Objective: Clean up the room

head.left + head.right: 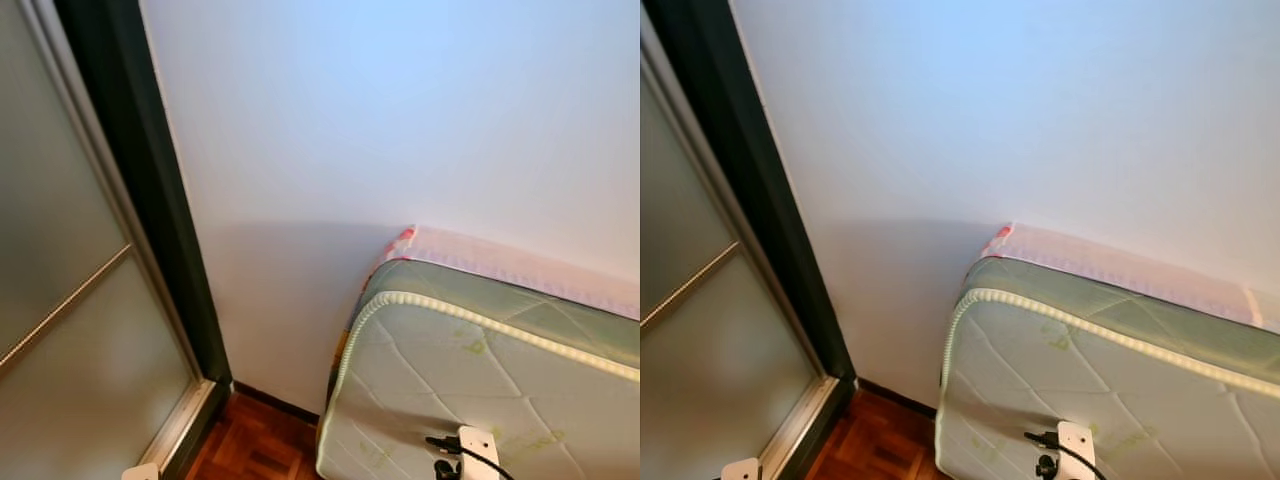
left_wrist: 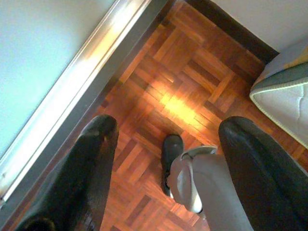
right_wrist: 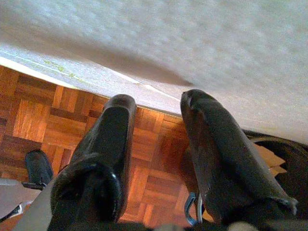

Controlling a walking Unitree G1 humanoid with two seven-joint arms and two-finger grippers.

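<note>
While both arms hang idle, left tool (image 2: 163, 130) is released, fingers spread over wood floor (image 2: 183, 91) by the sliding door (image 1: 70, 330) track. Right tool (image 3: 156, 108) also released, holding nothing, beside the mattress (image 1: 480, 380). Mattress leans upright against white wall (image 1: 380, 120), pink sheet (image 1: 520, 262) behind its top edge. White part of right arm with black cable in front.
</note>
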